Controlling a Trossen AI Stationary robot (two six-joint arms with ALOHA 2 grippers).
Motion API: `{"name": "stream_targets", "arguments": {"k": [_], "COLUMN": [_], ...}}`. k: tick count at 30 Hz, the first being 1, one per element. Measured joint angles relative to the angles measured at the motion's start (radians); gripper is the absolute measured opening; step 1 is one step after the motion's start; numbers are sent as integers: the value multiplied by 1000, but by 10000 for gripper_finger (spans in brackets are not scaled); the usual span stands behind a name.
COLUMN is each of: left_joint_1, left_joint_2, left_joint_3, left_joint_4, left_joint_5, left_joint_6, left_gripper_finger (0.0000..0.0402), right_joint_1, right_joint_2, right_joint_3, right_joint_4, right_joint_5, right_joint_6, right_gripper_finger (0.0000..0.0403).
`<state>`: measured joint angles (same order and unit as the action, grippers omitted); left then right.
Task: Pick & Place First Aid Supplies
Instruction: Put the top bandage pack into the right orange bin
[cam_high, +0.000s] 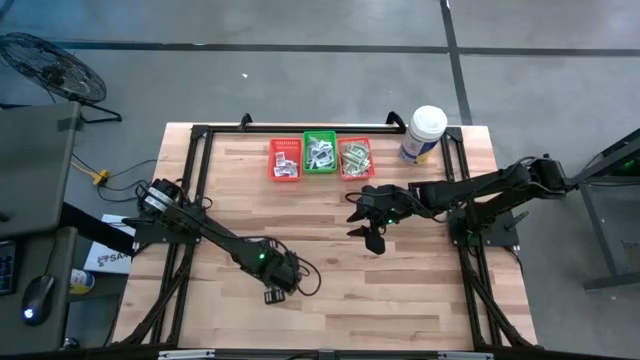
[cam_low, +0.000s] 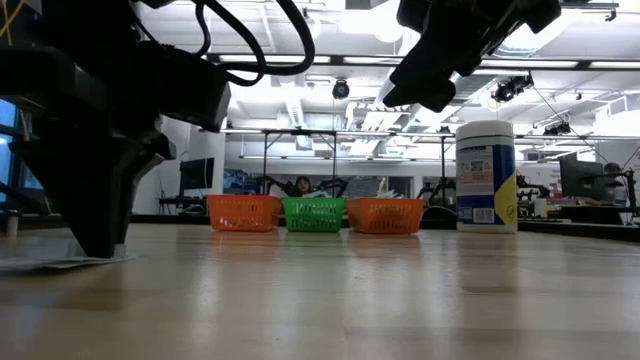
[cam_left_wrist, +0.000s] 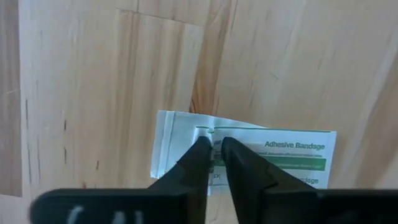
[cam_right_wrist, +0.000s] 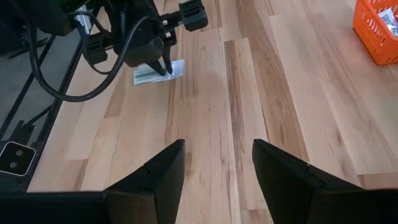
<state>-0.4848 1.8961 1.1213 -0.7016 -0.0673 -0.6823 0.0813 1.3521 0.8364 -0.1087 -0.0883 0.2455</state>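
Left wrist view: left gripper (cam_left_wrist: 214, 144) pinching flat white-and-green bandage packet (cam_left_wrist: 280, 155); right gripper (cam_right_wrist: 217, 163) agape.

Probably a lab: wooden table (cam_high: 400, 290), monitors (cam_low: 578, 177), exposed ceiling ducts (cam_low: 300, 100).

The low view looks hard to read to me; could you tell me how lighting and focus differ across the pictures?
Low view: bright ceiling lights behind leave the left gripper a near-black silhouette, and the near tabletop is soft. Left wrist view: evenly lit, the adhesive bandage packet has legible print, while the near fingers are blurred. High view: flat, even light with faint shadows.
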Motion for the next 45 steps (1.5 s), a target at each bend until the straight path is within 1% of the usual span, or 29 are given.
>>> {"name": "stream_targets", "arguments": {"k": [3,5,8,11,13,17,22,30,34,36,40,45], "left_joint_1": [0,0,0,-1,-1,0,0,0,0,0,17,63], "left_joint_2": [-4,-9,-20,-24,-25,-24,-26,-27,-27,-28,-29,-30], "left_joint_3": [-1,-2,17,50,73,124,177,266,309,330,379,437], "left_joint_4": [1,1,-26,-88,-142,-198,-223,-280,-282,-282,-301,-294], "left_joint_5": [2,2,-18,-47,-51,-51,-66,-171,-202,-240,-362,-544], "left_joint_6": [0,0,-2,1,21,29,51,61,77,79,84,95], "left_gripper_finger": [18,6,7,4,2,1,1,0,0,0,0,0], "right_joint_1": [0,0,0,0,0,0,0,0,-1,-2,-3,-3], "right_joint_2": [0,0,0,0,0,0,0,0,0,0,0,0], "right_joint_3": [0,0,0,0,0,0,0,0,0,0,0,0], "right_joint_4": [-7,-10,-17,-22,-23,-23,-24,-49,-52,-53,-52,-45], "right_joint_5": [0,0,-1,-1,-1,-1,-1,9,11,11,9,-23], "right_joint_6": [0,0,0,0,0,0,0,27,27,26,27,35], "right_gripper_finger": [181,181,181,181,181,181,181,181,181,181,181,181]}}
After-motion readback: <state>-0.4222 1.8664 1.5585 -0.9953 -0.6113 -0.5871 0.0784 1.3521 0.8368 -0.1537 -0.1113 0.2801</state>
